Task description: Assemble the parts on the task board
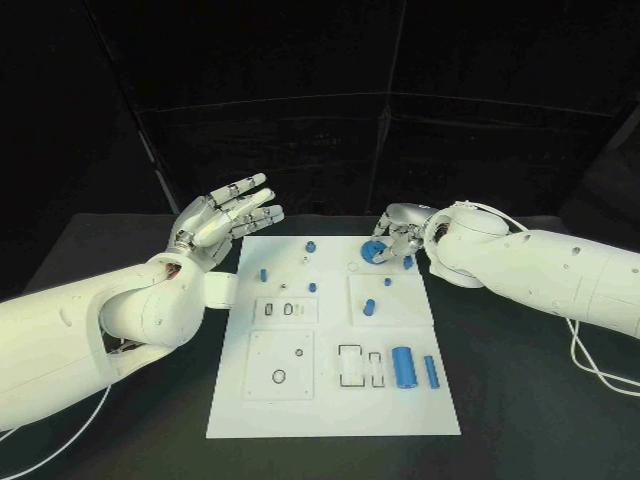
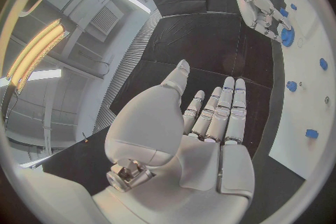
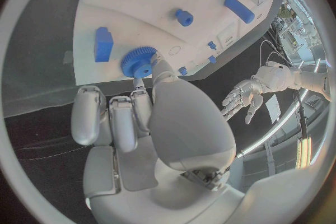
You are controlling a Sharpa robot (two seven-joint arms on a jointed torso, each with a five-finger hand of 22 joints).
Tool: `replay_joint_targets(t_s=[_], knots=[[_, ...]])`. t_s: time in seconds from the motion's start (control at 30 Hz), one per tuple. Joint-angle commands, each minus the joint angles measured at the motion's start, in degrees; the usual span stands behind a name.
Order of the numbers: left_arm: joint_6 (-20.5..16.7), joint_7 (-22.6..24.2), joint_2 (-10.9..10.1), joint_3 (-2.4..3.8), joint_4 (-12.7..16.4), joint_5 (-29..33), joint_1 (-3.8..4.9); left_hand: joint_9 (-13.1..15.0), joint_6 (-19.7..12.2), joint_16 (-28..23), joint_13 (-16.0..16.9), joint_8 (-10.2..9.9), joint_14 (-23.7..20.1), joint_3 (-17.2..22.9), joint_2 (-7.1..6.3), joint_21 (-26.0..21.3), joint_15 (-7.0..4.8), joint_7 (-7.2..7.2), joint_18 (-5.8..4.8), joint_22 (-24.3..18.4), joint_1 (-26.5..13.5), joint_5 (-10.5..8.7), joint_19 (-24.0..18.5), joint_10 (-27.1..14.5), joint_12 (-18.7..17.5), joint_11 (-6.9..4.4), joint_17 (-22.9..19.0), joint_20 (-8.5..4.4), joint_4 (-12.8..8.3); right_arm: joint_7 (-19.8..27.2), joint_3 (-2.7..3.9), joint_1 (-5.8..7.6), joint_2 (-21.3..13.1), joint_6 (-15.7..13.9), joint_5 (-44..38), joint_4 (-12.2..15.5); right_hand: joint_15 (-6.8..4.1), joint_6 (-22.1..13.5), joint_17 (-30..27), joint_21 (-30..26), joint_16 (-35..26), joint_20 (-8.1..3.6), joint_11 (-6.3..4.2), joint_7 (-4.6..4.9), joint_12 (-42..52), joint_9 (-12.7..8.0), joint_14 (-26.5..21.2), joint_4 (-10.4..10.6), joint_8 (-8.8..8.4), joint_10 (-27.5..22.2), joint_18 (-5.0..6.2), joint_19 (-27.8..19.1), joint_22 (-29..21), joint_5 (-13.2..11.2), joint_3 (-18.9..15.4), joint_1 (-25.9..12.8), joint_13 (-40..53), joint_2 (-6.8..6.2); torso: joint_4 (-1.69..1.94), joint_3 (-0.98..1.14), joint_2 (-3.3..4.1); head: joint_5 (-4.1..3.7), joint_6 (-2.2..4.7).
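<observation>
The white task board (image 1: 335, 405) lies in the middle of the black table. At its far edge my right hand (image 1: 404, 228) pinches a blue gear (image 1: 374, 250) right at the board's surface; the right wrist view shows the gear (image 3: 139, 61) between the fingertips (image 3: 158, 63), next to a blue block (image 3: 103, 43). My left hand (image 1: 228, 220) is raised above the board's far left corner, fingers spread and holding nothing. In the left wrist view this hand (image 2: 206, 129) is open, with the right hand (image 2: 260, 8) and gear (image 2: 287, 38) beyond it.
A large blue cylinder (image 1: 402, 367) and a blue bar (image 1: 431, 372) lie near the board's front right. Small blue pieces (image 1: 310, 245) (image 1: 263, 274) (image 1: 371, 306) dot the far half. A black ring (image 1: 280, 376) sits front left. White cables (image 1: 609, 375) trail at the right.
</observation>
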Motion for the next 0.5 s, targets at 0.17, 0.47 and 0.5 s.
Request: replay_joint_targets(t_s=[0.17, 0.47, 0.5], knots=[[0.77, 0.32, -0.02, 0.05, 0.00, -0.03, 0.10, -0.04, -0.31, -0.09, -0.01, -0.14, -0.17, -0.13, 0.45, -0.19, 0.01, 7.30, 0.47, 0.04, 0.25, -0.26, 0.20, -0.02, -0.02, -0.10, -0.06, -0.02, -0.35, -0.22, -0.06, -0.11, 0.04, 0.80, -1.73, 0.00, 0.15, 1.30, 5.62, 0.58, 0.36, -0.07, -0.09, 0.16, 0.30, -0.07, 4.10, -3.26, 0.61, 0.35, -0.82, 0.89, 0.80, -1.81, 3.71, 4.02, 2.32, 1.90, 0.01, 0.04, 0.01, 0.29, -0.26], [0.79, 0.31, -0.07, 0.05, 0.00, -0.03, 0.10, -0.04, -0.31, -0.09, -0.01, -0.14, -0.17, -0.13, 0.45, -0.19, 0.01, 7.30, 0.47, 0.04, 0.25, -0.26, 0.20, -0.02, -0.02, -0.10, -0.06, -0.02, -0.35, 0.20, -0.06, -0.19, -0.02, -0.70, -3.08, 0.58, 0.12, 3.66, 6.21, 1.06, 0.57, -0.08, -0.19, 0.05, 1.54, -0.09, 4.20, -6.14, 1.07, 1.27, -1.02, 1.41, 1.85, -1.75, 8.79, 4.90, 3.67, 1.95, -0.02, 0.04, -0.01, 0.20, -0.37], [0.78, 0.31, -0.08, 0.05, 0.00, -0.03, 0.10, -0.04, -0.31, -0.09, -0.01, -0.14, -0.17, -0.13, 0.45, -0.19, 0.01, 7.30, 0.47, 0.04, 0.25, -0.26, 0.20, -0.02, -0.02, -0.10, -0.06, -0.02, -0.35, 0.31, -0.06, -0.20, -0.05, -1.08, -3.12, 0.69, 0.05, 4.46, 6.29, 1.13, 0.60, -0.10, -0.32, -0.14, 1.87, -0.02, 4.21, -6.21, 1.35, 1.55, -1.05, 1.51, 2.02, -1.80, 9.35, 4.45, 4.01, 1.92, -0.04, 0.04, -0.01, 0.20, -0.36]])
